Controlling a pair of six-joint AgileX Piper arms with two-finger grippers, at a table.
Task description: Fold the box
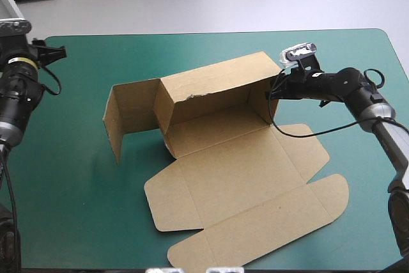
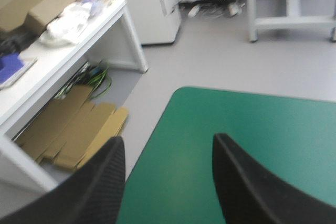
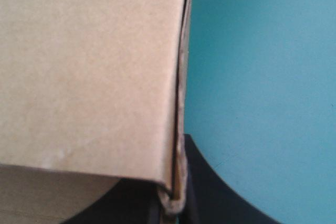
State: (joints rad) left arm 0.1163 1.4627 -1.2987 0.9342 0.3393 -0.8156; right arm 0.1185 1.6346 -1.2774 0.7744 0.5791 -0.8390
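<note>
The brown box [image 1: 236, 177] lies mid-table, partly raised. Its long back wall [image 1: 211, 84] stands up, a side panel [image 1: 131, 113] stands at its left end, and the lid and front flaps lie flat toward the near edge. My right gripper [image 1: 273, 94] is at the back wall's right end, shut on the box. In the right wrist view the wall's doubled edge [image 3: 178, 129] runs down between the black fingers [image 3: 210, 192]. My left gripper [image 1: 54, 52] hangs raised by the far left corner, well away from the box. It is open [image 2: 167, 137] with nothing between its fingers.
Bare teal-green cover [image 1: 77, 209] surrounds the box on the left, far and right sides. Beyond the table's left edge, several flat brown boards [image 2: 73, 129] lie on the floor.
</note>
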